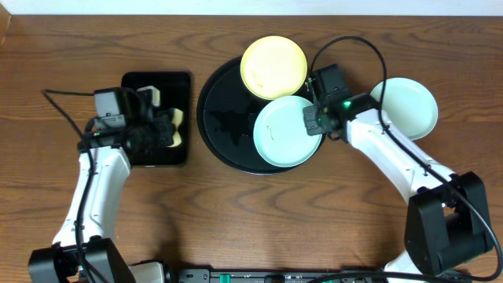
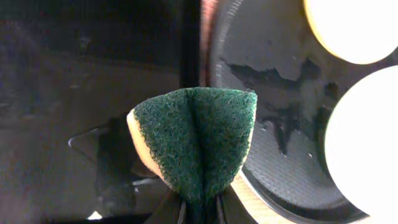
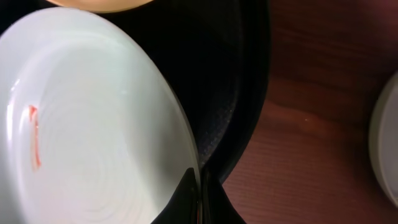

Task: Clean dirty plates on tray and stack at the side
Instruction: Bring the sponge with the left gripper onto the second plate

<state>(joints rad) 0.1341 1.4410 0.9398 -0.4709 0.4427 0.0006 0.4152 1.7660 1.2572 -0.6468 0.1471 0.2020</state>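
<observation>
The round black tray [image 1: 220, 118] holds a pale yellow plate [image 1: 273, 66] at its back and a pale blue-green plate [image 1: 283, 134] at its right front. That blue-green plate [image 3: 87, 124] carries an orange smear. My right gripper [image 1: 314, 119] is shut on its right rim [image 3: 198, 186]. A second blue-green plate [image 1: 409, 106] sits on the table to the right. My left gripper [image 1: 169, 130] is shut on a folded green and yellow sponge [image 2: 196, 140] over the small rectangular tray.
The small rectangular black tray [image 1: 149, 82] lies left of the round tray. The round tray's bare floor [image 2: 273, 130] shows wet streaks. Wood table [image 1: 236, 220] all around.
</observation>
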